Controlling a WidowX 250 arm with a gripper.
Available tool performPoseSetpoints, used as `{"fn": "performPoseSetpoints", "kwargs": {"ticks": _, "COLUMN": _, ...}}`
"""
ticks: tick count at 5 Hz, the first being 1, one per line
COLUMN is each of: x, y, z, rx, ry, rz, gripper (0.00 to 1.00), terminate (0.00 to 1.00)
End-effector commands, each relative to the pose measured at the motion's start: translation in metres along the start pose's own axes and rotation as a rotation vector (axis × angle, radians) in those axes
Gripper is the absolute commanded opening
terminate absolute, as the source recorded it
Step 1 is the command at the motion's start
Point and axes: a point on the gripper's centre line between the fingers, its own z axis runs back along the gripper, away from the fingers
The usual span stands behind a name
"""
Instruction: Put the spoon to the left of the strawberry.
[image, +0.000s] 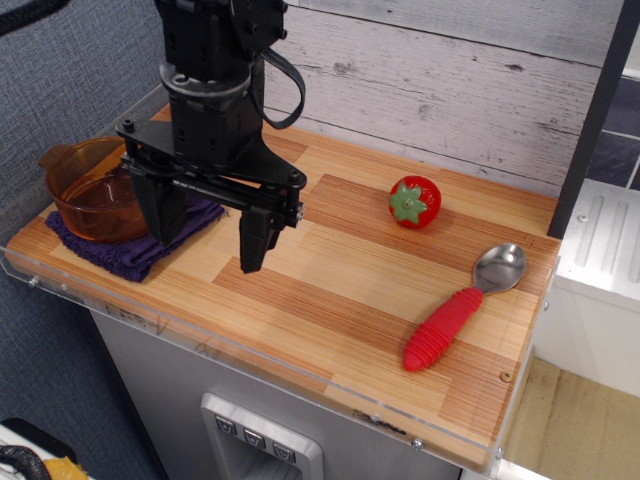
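Observation.image shows the spoon (465, 305) nearest, lying at the right end of the wooden table (330, 300), red handle toward the front edge and silver bowl pointing back. Farther back and slightly left sits the strawberry (414, 201), apart from it. At the left, the gripper (210, 225) hangs with fingers spread wide, empty, before an orange bowl (92, 188) on a purple cloth (130, 250).

free: bare wooden countertop (330, 290) between gripper (205, 225) and spoon (462, 305); strawberry (414, 201) left side clear | obstacles: amber bowl (88, 187) on purple cloth (130, 250), far-left
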Motion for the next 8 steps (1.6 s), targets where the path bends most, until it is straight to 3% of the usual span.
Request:
{"fn": "performPoseSetpoints", "kwargs": {"ticks": 1, "x": 0.000, "y": 0.000, "z": 0.000, "rx": 0.000, "ry": 0.000, "rz": 0.000, "gripper": 1.00, "terminate": 0.00}}
{"fn": "performPoseSetpoints", "kwargs": {"ticks": 2, "x": 0.008, "y": -0.022, "z": 0.000, "rx": -0.056, "ry": -0.088, "rz": -0.131, "gripper": 1.00, "terminate": 0.00}}
{"fn": "performPoseSetpoints", "kwargs": {"ticks": 4, "x": 0.030, "y": -0.081, "z": -0.017, "rx": -0.049, "ry": -0.099, "rz": -0.314, "gripper": 1.00, "terminate": 0.00}}
{"fn": "performPoseSetpoints", "kwargs": {"ticks": 5, "x": 0.039, "y": -0.109, "z": -0.030, "rx": -0.068, "ry": -0.158, "rz": -0.360, "gripper": 1.00, "terminate": 0.00}}
{"fn": "performPoseSetpoints", "kwargs": {"ticks": 8, "x": 0.047, "y": -0.143, "z": -0.051, "rx": -0.066, "ry": -0.174, "rz": -0.424, "gripper": 1.00, "terminate": 0.00}}
